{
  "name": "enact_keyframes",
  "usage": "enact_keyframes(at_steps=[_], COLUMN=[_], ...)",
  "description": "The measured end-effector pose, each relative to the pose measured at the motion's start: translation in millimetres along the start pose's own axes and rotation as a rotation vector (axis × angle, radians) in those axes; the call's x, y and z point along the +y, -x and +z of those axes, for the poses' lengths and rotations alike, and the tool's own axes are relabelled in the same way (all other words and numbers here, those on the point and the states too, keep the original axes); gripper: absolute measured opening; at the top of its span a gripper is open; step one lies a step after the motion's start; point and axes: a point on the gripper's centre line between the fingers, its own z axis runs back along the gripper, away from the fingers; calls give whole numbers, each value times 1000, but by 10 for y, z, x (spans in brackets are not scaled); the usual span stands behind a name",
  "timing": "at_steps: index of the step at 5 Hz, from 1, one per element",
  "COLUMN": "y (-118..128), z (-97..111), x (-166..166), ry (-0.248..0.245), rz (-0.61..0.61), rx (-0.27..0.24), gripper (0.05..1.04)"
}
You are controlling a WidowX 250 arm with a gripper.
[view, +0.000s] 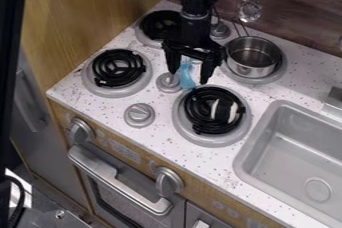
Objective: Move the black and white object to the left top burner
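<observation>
Hovering, my fingers (pixel 208 68) wide apart; grab that black-and-white thing (pixel 224 111) off-center and I'd probably snag the coil (pixel 196 106).

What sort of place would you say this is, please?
It looks like a toy kitchen, judging by the black coil burners, the metal pot on the stovetop, and the grey sink set in the speckled counter.

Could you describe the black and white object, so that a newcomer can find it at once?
Find the grey sink at the right of the picture. On the stove burner just left of it, the object lies on the black coil, towards the sink side. Its white bands set it apart from the all-black coil.
</observation>
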Motion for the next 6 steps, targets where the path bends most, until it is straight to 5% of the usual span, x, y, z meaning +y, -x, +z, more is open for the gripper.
enact_keyframes(at_steps=[1, 3, 6], y=[99, 154, 126], z=[-184, -93, -65], x=[-13, -111, -536], ry=[3, 26, 70], rz=[0, 25, -18], rx=[55, -39, -73], gripper=[1001, 1001, 1001])
